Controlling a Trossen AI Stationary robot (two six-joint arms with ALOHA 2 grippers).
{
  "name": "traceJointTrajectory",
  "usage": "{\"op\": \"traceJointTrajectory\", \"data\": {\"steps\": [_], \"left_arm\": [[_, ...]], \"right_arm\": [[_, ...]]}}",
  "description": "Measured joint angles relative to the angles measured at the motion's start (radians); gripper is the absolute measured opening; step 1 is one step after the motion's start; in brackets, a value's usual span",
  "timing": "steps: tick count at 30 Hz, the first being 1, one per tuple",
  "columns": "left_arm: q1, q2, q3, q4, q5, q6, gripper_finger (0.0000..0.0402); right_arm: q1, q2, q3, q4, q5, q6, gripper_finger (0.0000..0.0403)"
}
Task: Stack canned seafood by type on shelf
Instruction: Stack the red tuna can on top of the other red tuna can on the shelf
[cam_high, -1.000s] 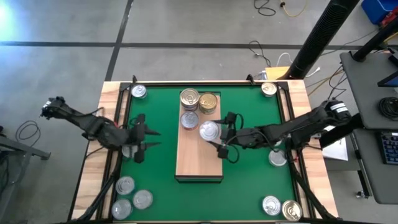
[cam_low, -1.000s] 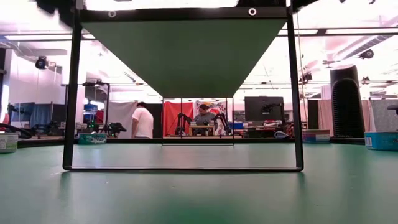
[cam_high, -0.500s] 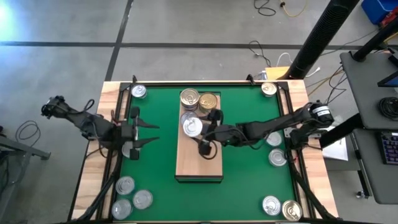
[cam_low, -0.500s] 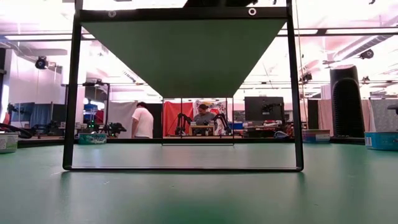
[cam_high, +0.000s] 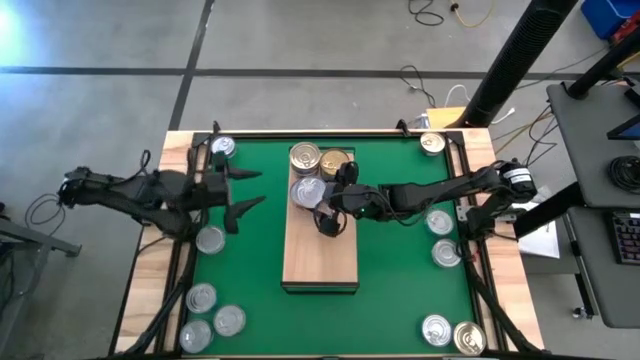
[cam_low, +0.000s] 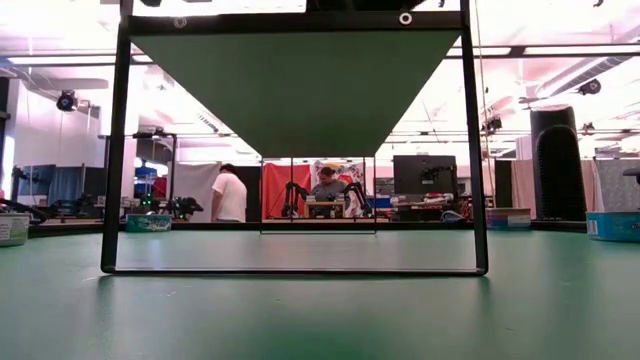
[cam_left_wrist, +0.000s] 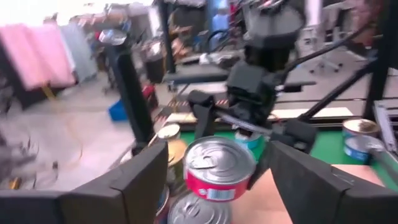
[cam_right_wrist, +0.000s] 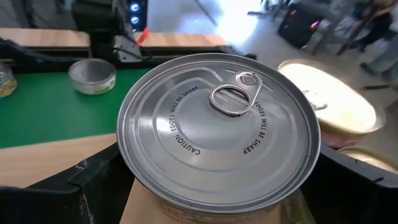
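Between the fingers of the right tool (cam_high: 326, 209), a silver-topped can (cam_high: 311, 193) is held over the far part of the shelf (cam_high: 320, 262); the right wrist view shows the fingers (cam_right_wrist: 56, 186) flanking this can (cam_right_wrist: 219, 132) on both sides. The left wrist view shows its red label (cam_left_wrist: 217, 168) and a second silver can directly beneath it (cam_left_wrist: 200, 210). Just beyond, at the far end of the shelf, stand a silver-topped can (cam_high: 305, 157) and a gold-topped can (cam_high: 337, 162), side by side.

The left tool (cam_high: 240, 192) hovers over the green counter (cam_high: 400, 280) near its left edge, fingers spread wide and holding nothing. A loose silver can (cam_high: 210, 239) lies just beside it, nearer the front; another (cam_high: 222, 147) sits at the far left corner. Three cans (cam_high: 212, 318) group at the front left, two (cam_high: 452, 334) at the front right, two (cam_high: 442, 238) under the right arm, and one (cam_high: 432, 143) at the far right corner.
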Motion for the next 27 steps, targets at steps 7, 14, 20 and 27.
{"op": "traceJointTrajectory", "data": {"steps": [7,14,20,27], "left_arm": [[0.140,0.081,-0.018,0.017,0.148,-0.068,0.0297],[0.182,0.126,-0.026,0.178,0.178,0.051,0.0299],[0.192,0.187,-0.030,0.231,0.267,0.064,0.0299],[0.196,0.271,-0.028,0.269,0.223,0.112,0.0299]], "right_arm": [[-0.031,0.001,-0.011,-0.022,-0.039,0.010,0.0370],[-0.034,0.012,-0.012,-0.009,-0.039,0.007,0.0370],[-0.034,0.031,-0.009,0.048,-0.053,0.027,0.0370],[-0.046,0.069,0.002,0.106,-0.065,0.077,0.0370]]}}
